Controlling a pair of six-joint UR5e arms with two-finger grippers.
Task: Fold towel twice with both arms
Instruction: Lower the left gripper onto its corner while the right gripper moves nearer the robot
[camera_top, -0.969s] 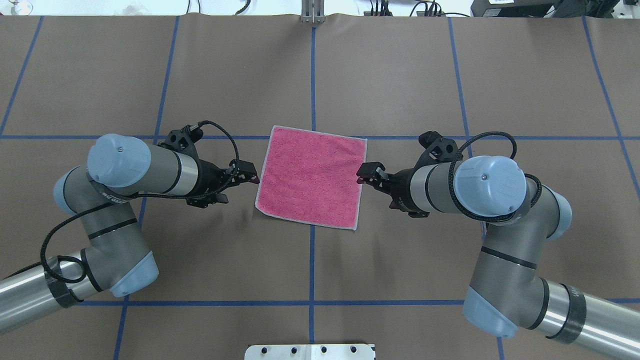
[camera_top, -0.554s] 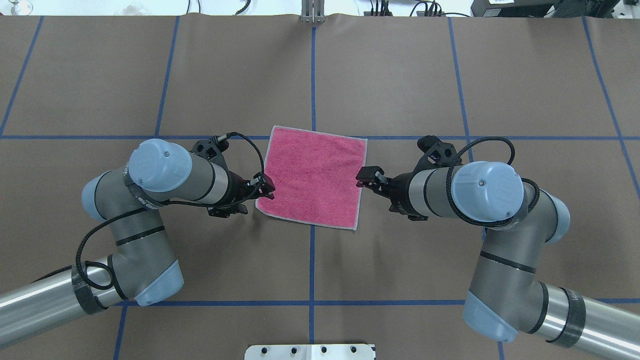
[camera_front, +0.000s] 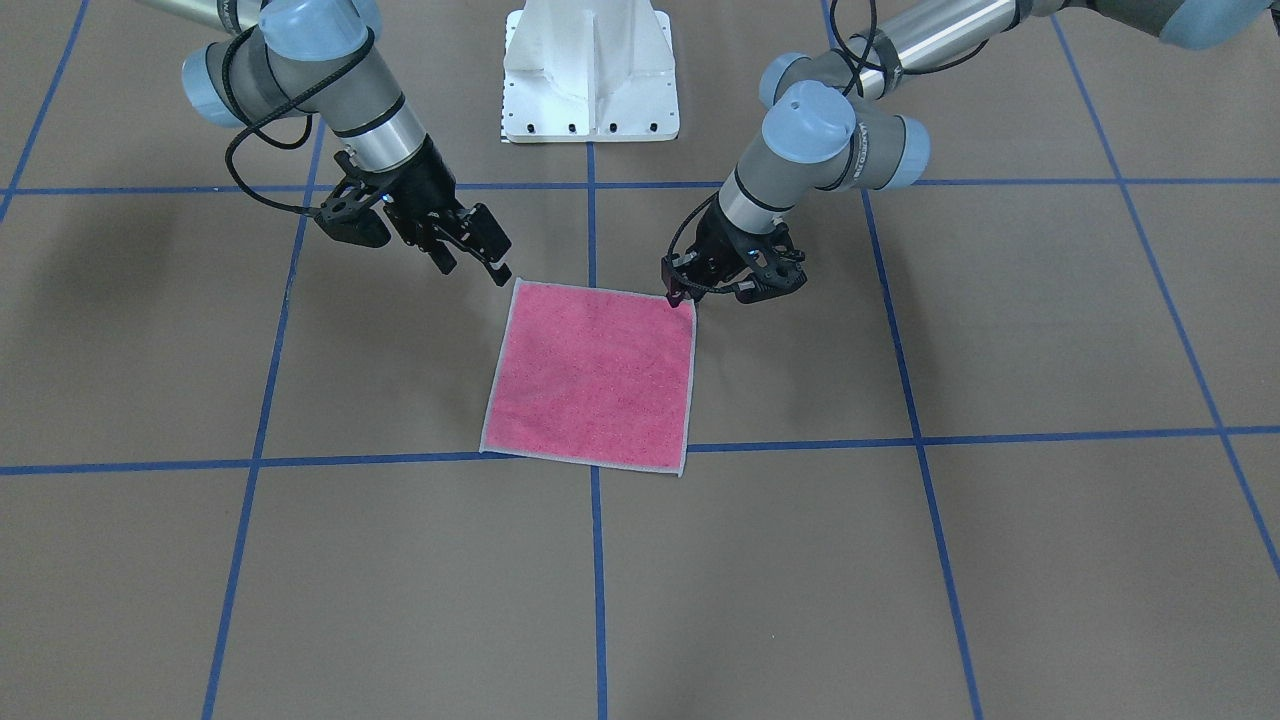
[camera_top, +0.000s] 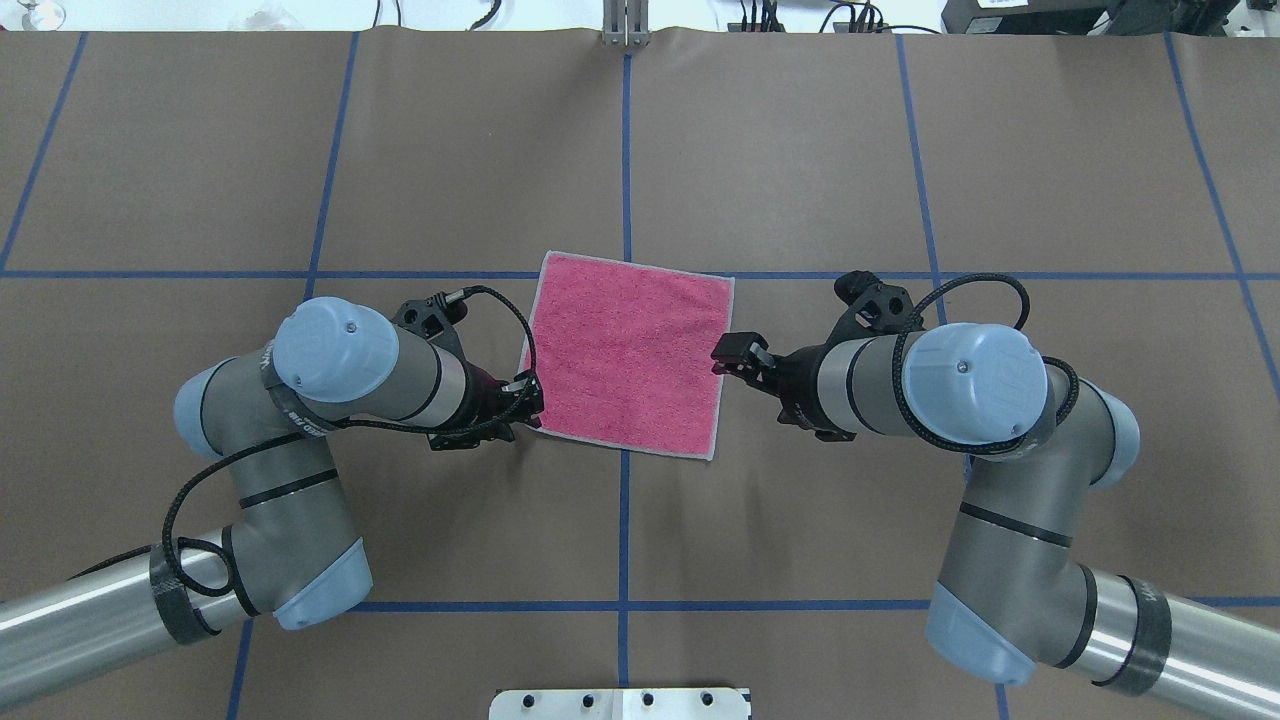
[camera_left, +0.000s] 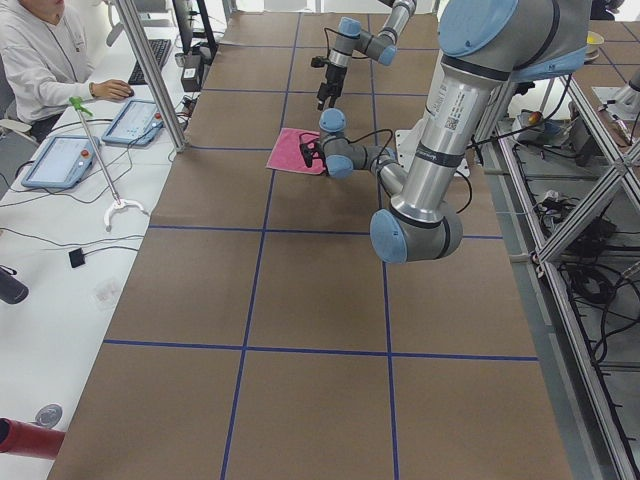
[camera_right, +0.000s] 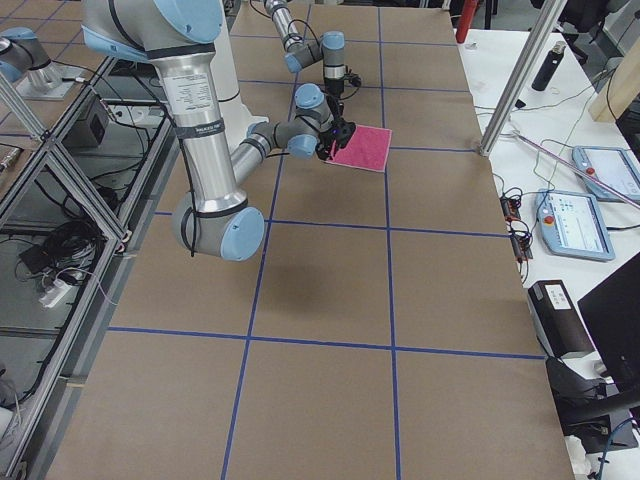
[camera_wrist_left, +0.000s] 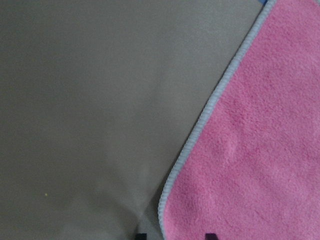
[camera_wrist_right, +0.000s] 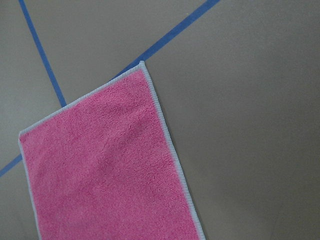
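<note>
The towel (camera_top: 625, 365) lies flat and unfolded on the table, pink face up, with its light grey border showing all round; it also shows in the front view (camera_front: 590, 375). My left gripper (camera_top: 530, 402) is down at the towel's near-left corner (camera_front: 682, 292). In the left wrist view its two dark fingertips stand apart on either side of the corner's edge (camera_wrist_left: 260, 150), so it is open. My right gripper (camera_top: 728, 355) is open and empty, held above the table at the towel's right edge (camera_front: 488, 258). The right wrist view shows only towel (camera_wrist_right: 110, 165) and table.
Brown table cover with a grid of blue tape lines (camera_top: 625, 150). The white bolted pedestal (camera_front: 590, 80) stands at the robot's side of the table. In the left side view a seated person (camera_left: 40, 60) and tablets (camera_left: 60, 160) are on a side bench.
My left arm has swung in and back toward the robot, bringing its gripper from the towel's left edge down to the near-left corner. The right gripper has barely moved. The towel lies as before.
</note>
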